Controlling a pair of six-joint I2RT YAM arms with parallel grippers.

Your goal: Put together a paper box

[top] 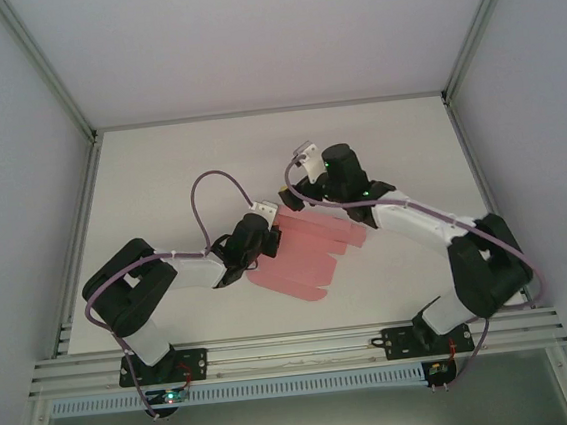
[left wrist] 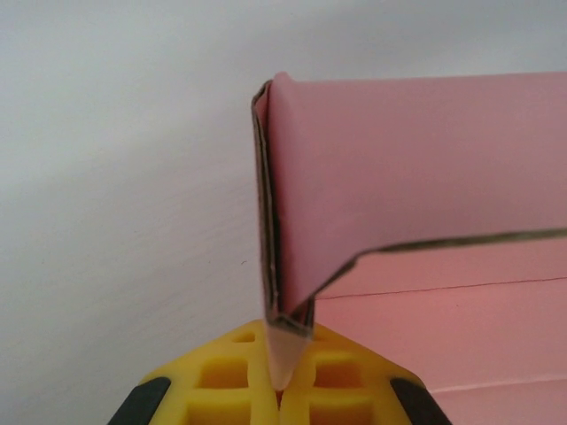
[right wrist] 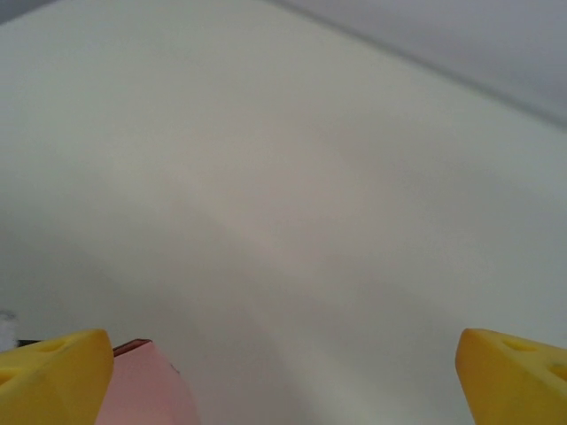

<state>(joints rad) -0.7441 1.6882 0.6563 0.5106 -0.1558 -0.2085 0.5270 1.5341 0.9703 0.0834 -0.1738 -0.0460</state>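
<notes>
The left arm (top: 135,287) and right arm (top: 427,221) have black joints, white links and a purple cable (top: 195,193) looping behind each. The left tool (left wrist: 283,363) has yellow fingers (left wrist: 221,381) with square recesses and black sides.

You get soft, even light from above: the desk (top: 160,184) reads bright white, with only faint shadows beneath the arms. In your left wrist view the paper box (left wrist: 399,177) edge is crisp, but the yellow fingers (left wrist: 186,376) blur. Your right wrist view looks hazy, with its fingers (right wrist: 53,372) soft-edged.
</notes>
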